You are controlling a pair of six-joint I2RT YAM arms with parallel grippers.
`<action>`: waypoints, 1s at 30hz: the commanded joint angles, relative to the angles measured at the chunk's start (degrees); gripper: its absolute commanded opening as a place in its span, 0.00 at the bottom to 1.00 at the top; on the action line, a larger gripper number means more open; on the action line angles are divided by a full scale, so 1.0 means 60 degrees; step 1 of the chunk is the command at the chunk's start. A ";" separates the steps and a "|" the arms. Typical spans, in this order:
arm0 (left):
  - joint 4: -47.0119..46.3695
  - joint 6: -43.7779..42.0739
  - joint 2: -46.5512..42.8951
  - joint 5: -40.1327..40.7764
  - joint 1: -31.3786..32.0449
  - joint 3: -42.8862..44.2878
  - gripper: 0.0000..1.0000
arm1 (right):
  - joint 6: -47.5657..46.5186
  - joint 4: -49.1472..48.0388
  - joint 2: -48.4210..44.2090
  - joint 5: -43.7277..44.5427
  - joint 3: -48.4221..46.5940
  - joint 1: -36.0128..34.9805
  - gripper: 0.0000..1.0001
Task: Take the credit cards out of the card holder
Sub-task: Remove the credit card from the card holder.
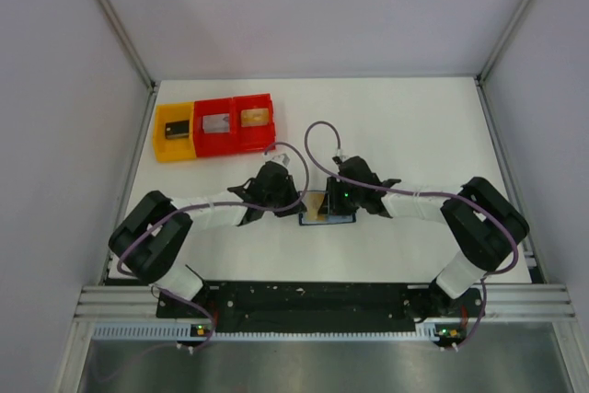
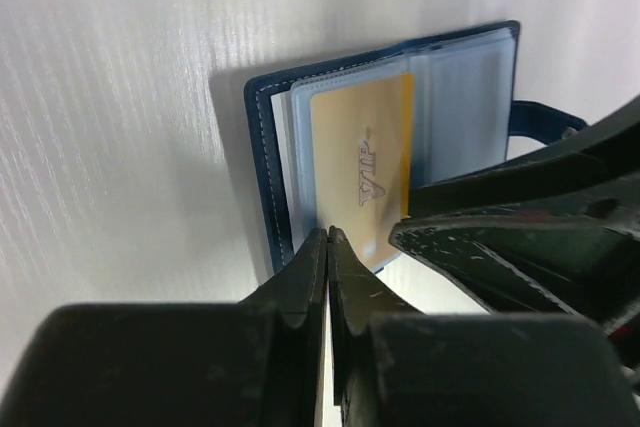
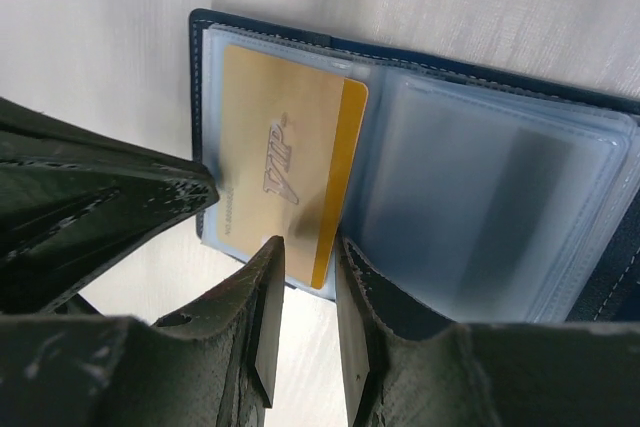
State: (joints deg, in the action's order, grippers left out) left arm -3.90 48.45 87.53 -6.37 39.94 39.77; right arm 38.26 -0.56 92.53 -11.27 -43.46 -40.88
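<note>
The dark navy card holder (image 1: 329, 213) lies open on the white table between my two grippers. In the left wrist view a gold credit card (image 2: 360, 162) marked VIP sits in a clear sleeve of the card holder (image 2: 262, 147), and the clasp tab (image 2: 540, 122) sticks out at the far side. My left gripper (image 2: 328, 235) is shut, its tips touching the near edge of that sleeve. My right gripper (image 3: 308, 252) stands open by a narrow gap, its fingertips resting over the lower edge of the gold card (image 3: 280, 172) and the empty sleeves (image 3: 480, 197).
A yellow bin (image 1: 174, 132) and two red bins (image 1: 237, 123) holding small items stand at the back left. White walls close in the table on three sides. Both arms' cables loop above the grippers.
</note>
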 commanded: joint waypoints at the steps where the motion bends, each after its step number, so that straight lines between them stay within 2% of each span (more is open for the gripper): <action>1: -0.0654 0.0056 0.0455 0.0021 0.0037 0.0125 0.02 | 0.0113 -0.0347 0.0091 -0.0070 0.0154 -0.0071 0.27; 9: -0.0346 0.0333 0.1100 0.0417 0.0022 -0.0285 0.00 | 0.0039 -0.0434 -0.0143 -0.0025 0.0446 0.0163 0.27; 17: -0.0770 0.0817 0.1262 0.0213 0.0022 -0.0841 0.00 | 0.0492 -0.2014 0.0061 -0.1270 0.1105 0.0573 0.26; 26: -0.0888 0.1037 0.1101 0.0197 0.0022 -0.1252 0.00 | 0.1314 -0.4242 0.0267 -0.2574 0.2102 0.1203 0.15; 30: -0.0975 0.1139 0.1101 0.0154 0.0023 -0.1340 0.00 | 0.1343 -0.4842 0.0325 -0.3072 0.2249 0.1306 0.05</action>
State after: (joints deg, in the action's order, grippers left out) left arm -16.23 55.66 92.38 -6.44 39.75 34.79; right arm 45.39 -23.05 93.43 -24.99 -30.74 -33.65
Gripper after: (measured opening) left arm 0.008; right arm 0.090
